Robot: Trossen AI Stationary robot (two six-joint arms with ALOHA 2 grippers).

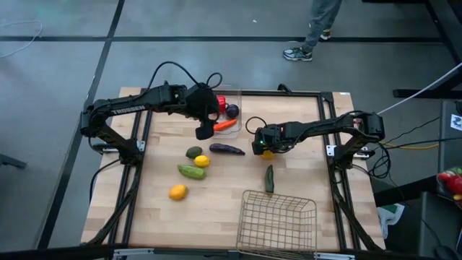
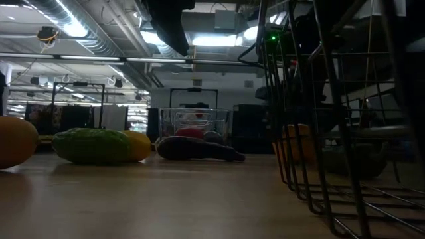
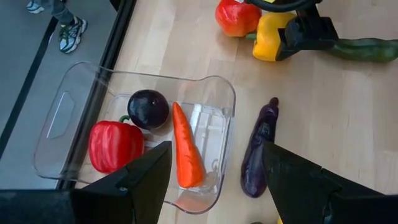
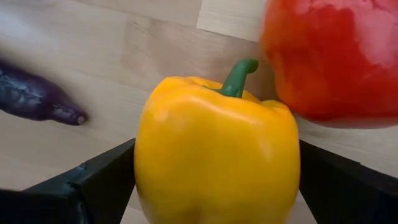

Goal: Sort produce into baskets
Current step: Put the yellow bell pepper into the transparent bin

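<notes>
My right gripper (image 1: 267, 147) is open and points down over a yellow bell pepper (image 4: 214, 155), one finger on each side of it. The pepper lies on the table mid-right, beside a red fruit (image 4: 329, 56). My left gripper (image 1: 205, 131) hangs open and empty above the clear plastic bin (image 3: 214, 84) at the far edge. In the bin lie a red pepper (image 3: 115, 144), a dark purple round piece (image 3: 148, 108) and a carrot (image 3: 186, 149). A purple eggplant (image 1: 227, 149) lies on the table just on the near side of the bin. My right gripper's fingers (image 4: 102, 180) come from above and stand close against the yellow pepper's two sides (image 4: 146, 168). The pepper rests on the table with its green stem toward the far side. Whether the fingers touch it I cannot tell.
The wire-mesh basket (image 1: 279, 221) stands at the near edge, right of centre. On the table lie a dark green vegetable (image 1: 269, 178), a green round piece (image 1: 193, 152), a lemon (image 1: 202, 161), a light green cucumber (image 1: 191, 171) and an orange fruit (image 1: 177, 192). A person's legs (image 1: 314, 29) show beyond the table.
</notes>
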